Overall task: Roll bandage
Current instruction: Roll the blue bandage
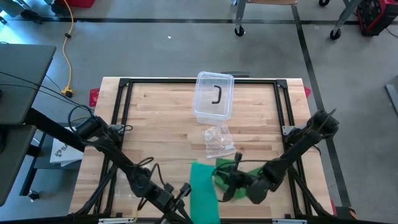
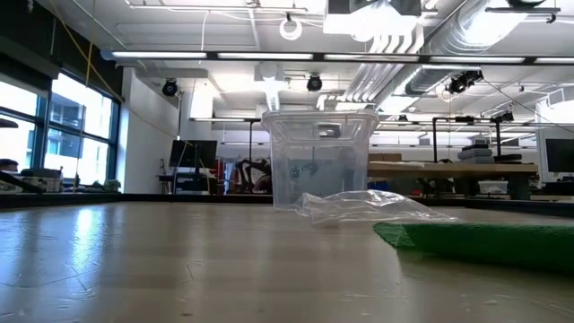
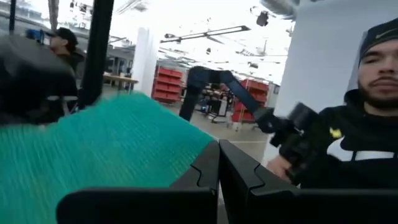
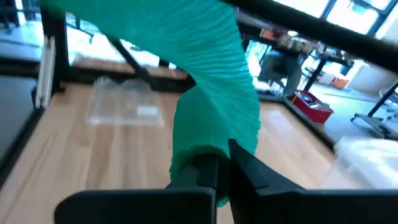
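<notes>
Green bandage (image 1: 204, 190), apparently one strip

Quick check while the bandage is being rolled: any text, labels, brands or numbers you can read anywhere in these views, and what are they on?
None can be read for certain.
White sheet left of the table: dark print, too small to read.
Clear container: only a dark handle shape, no text.
Plastic wrapper: no legible print.
Green bandage: plain.
A person's dark top: a white mark and a small yellow one, unreadable.
</notes>
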Robot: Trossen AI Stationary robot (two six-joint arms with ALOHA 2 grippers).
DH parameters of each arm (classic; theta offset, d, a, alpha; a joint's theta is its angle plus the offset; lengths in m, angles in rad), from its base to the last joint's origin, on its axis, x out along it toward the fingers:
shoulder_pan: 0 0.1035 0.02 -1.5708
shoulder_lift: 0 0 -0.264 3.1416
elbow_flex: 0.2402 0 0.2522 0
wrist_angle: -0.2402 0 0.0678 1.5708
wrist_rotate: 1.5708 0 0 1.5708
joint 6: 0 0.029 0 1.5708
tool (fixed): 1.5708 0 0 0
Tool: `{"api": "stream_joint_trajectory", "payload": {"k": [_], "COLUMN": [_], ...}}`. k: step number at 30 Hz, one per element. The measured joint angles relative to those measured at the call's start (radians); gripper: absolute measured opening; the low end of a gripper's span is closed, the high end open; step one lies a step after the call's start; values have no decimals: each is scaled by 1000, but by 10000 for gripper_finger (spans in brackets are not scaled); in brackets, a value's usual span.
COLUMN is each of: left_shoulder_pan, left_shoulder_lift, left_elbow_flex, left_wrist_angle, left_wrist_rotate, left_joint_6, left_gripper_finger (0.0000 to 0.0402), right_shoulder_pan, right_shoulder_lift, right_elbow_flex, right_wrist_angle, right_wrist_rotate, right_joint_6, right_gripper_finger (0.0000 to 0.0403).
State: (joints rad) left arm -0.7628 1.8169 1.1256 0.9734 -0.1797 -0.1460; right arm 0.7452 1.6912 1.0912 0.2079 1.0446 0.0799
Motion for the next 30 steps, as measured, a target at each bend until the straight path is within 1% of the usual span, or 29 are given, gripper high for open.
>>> {"api": "stream_joint_trajectory", "payload": {"k": [2,3,6,8,9,11,14,16,18,22,25,28,30], "left_shoulder_pan": [-1,-4,-15,-20,-23,-24,-25,-21,-12,16,36,56,66], "left_shoulder_lift": [9,10,4,0,-1,-2,-3,2,17,65,85,88,88], "left_elbow_flex": [22,34,69,88,96,113,131,137,140,140,140,140,140], "left_wrist_angle": [0,2,-5,-8,-8,-9,-80,-144,-170,-176,-245,-377,-462], "left_wrist_rotate": [5,7,14,57,81,115,137,105,68,70,69,62,33], "left_joint_6": [6,16,66,105,117,122,102,61,18,-60,-124,-177,-209], "left_gripper_finger": [0,0,0,0,0,0,0,0,0,0,0,0,0], "right_shoulder_pan": [5,11,28,42,50,66,85,91,92,90,90,93,100], "right_shoulder_lift": [-52,-79,-148,-176,-188,-206,-209,-208,-208,-208,-208,-208,-208], "right_elbow_flex": [1,1,2,2,2,2,2,2,2,2,2,2,2], "right_wrist_angle": [-3,-9,-34,-53,-61,-70,-70,-68,-62,-24,34,110,156], "right_wrist_rotate": [-23,-53,-196,-250,-256,-241,-145,-82,-47,12,22,21,18], "right_joint_6": [-18,-21,-25,-15,-10,-10,-10,-6,-5,-36,-106,-185,-235], "right_gripper_finger": [4,4,4,4,4,4,4,4,4,4,4,4,4]}}
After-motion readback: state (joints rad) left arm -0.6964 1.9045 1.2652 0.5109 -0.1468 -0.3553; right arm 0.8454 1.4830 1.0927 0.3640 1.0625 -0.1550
